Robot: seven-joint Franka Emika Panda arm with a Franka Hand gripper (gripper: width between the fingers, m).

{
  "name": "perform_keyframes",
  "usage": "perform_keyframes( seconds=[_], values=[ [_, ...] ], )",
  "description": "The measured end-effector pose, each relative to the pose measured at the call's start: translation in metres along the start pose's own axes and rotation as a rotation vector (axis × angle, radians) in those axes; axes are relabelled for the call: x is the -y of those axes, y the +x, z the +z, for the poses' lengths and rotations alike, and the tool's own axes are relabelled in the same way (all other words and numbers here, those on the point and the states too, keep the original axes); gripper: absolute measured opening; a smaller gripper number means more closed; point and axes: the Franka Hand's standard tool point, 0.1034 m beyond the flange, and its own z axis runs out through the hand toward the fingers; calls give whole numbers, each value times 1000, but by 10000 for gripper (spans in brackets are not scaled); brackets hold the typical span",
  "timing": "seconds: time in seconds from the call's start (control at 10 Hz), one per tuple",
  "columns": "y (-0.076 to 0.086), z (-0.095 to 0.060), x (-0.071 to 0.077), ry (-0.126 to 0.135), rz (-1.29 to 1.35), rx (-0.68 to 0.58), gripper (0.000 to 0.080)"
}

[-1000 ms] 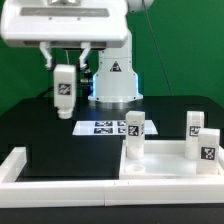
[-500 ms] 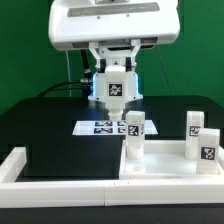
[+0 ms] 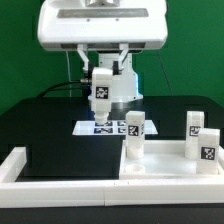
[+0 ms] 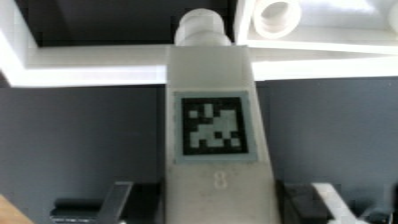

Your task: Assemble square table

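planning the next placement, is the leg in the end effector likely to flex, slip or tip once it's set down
The leg looks like solid white plastic, so probably stiff. Its flat sides between the end effector pads suggest a steady hold, though smooth plastic might slide. Tall and narrow, it could tip if stood upright unsupported.

A plain green backdrop (image 3: 190, 50) closes off the scene behind a black table (image 3: 60, 125), which is evenly and brightly lit, with long white bars (image 3: 25, 165) edging its near side and the marker board (image 3: 105, 128) lying flat near its middle.
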Motion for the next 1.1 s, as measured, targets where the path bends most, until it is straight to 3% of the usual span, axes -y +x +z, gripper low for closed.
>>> perform_keyframes(
  seconds=[0.1,0.2,0.5,0.9,1.0,1.1],
  values=[
    [7,-3,17,22,17,-12,291],
    [11,0,32,26,43,-26,291],
    [15,32,54,-10,229,-64,291],
    [13,32,47,-25,201,-62,291],
    [12,35,35,-77,193,-121,291],
    [8,40,28,-106,184,-147,291]
  ],
)
